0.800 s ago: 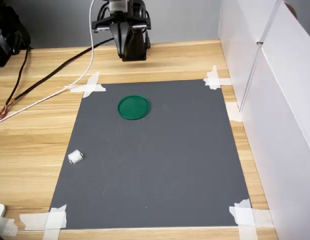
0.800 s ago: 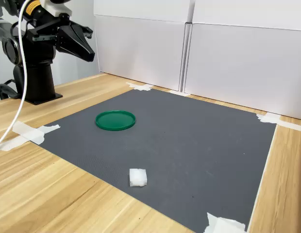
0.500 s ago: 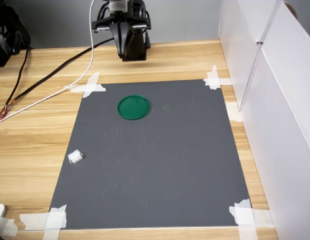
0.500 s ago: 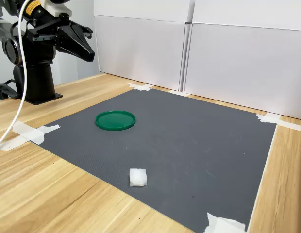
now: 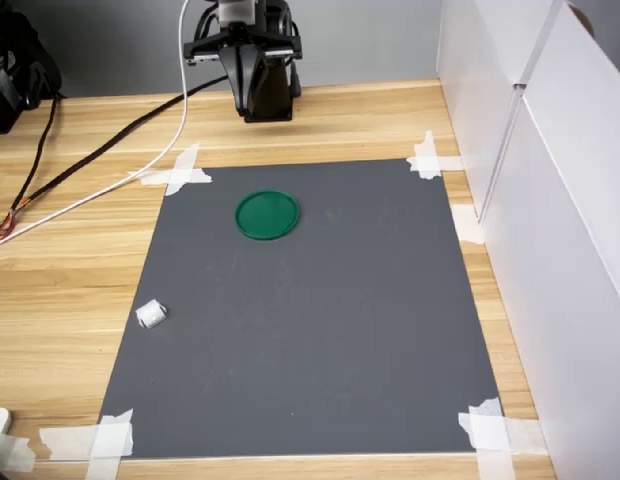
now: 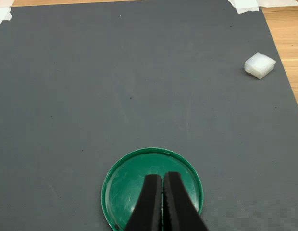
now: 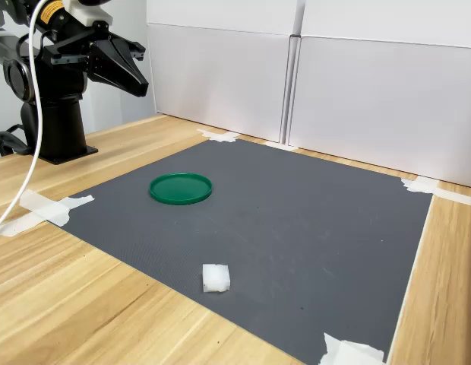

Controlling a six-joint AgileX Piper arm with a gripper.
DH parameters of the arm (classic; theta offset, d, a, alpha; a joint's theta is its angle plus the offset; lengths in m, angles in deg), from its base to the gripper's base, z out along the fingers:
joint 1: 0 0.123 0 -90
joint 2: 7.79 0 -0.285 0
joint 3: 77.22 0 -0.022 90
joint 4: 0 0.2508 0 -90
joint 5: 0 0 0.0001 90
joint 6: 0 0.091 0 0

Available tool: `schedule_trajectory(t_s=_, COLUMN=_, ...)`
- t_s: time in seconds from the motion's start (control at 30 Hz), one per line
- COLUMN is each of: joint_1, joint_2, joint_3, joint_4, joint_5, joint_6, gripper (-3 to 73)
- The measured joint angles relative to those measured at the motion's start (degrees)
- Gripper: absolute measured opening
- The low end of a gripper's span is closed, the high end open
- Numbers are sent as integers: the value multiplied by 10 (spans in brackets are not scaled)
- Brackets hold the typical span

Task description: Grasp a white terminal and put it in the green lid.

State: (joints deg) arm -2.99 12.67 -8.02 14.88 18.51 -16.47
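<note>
White terminal point(image 5: 150, 314) lies well apart from the claw point(image 6: 162, 192), whose fingers are pressed together, empty, raised above the bench. Between them sits the green lid point(image 5: 267, 214) on the grey mat point(image 5: 320, 320); the terminal rests at the mat's edge.

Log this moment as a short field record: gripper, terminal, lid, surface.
gripper: gripper shut, empty, raised near the arm's base, clear of the mat
white terminal: white terminal lies at the mat's edge, on the first exterior view's left, untouched
green lid: green lid flat on the mat, empty
surface: dark grey mat taped at its corners to a wooden table
</note>
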Motion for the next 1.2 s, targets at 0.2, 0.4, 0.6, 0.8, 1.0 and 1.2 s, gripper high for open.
schedule_trajectory(t_s=0.2, joint_1=0, joint_2=60, joint_3=-26, joint_4=0, joint_5=-1, joint_6=0, gripper=-21)
schedule_trajectory(t_s=0.4, joint_1=0, joint_2=161, joint_3=-78, joint_4=0, joint_5=-1, joint_6=-1, gripper=-21)
schedule_trajectory(t_s=0.6, joint_1=0, joint_2=256, joint_3=-144, joint_4=0, joint_5=-2, joint_6=-2, gripper=-21)
schedule_trajectory(t_s=0.8, joint_1=0, joint_2=356, joint_3=-217, joint_4=-12, joint_5=14, joint_6=-14, gripper=-21)
schedule_trajectory(t_s=1.0, joint_1=0, joint_2=450, joint_3=-311, joint_4=-17, joint_5=99, joint_6=-32, gripper=-21)
schedule_trajectory(t_s=1.2, joint_1=0, joint_2=516, joint_3=-399, joint_4=-19, joint_5=181, joint_6=-98, gripper=-21)
